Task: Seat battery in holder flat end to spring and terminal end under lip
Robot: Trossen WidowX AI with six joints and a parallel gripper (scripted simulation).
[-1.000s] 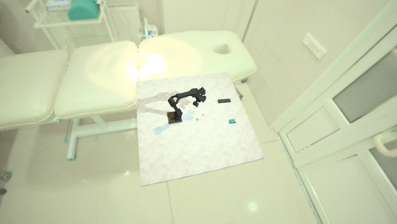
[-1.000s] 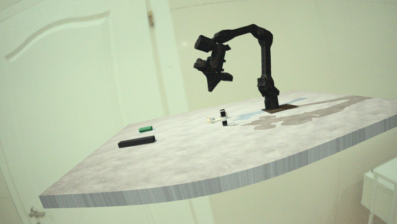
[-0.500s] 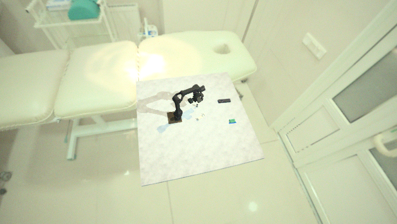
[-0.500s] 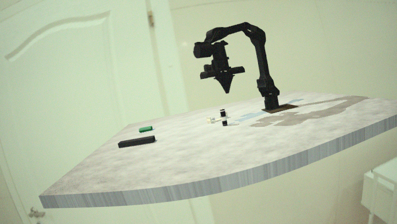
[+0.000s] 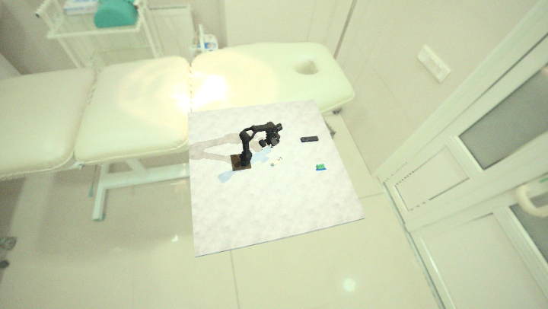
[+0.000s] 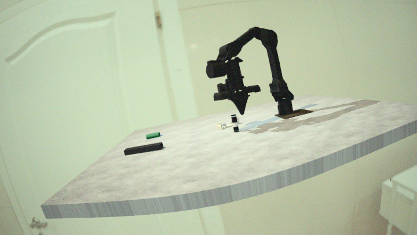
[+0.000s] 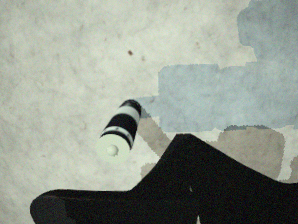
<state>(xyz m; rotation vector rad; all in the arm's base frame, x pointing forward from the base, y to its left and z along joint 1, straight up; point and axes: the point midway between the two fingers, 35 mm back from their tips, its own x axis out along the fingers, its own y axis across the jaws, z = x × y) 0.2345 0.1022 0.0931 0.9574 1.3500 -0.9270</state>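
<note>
The battery, black with white bands, stands upright on the table, its pale end with the small round terminal up. In the top view the arm hides it. The small cream holder lies on the table close by, partly behind the battery in the exterior view; its spring and lip are too small to tell apart. It is not seen in the wrist view. My gripper points down, shut and empty, its tips a little above and to the side of the battery top, not visibly touching it.
A black oblong block and a green object lie on the table, away from the battery. The arm's brown base plate is on the table's other side.
</note>
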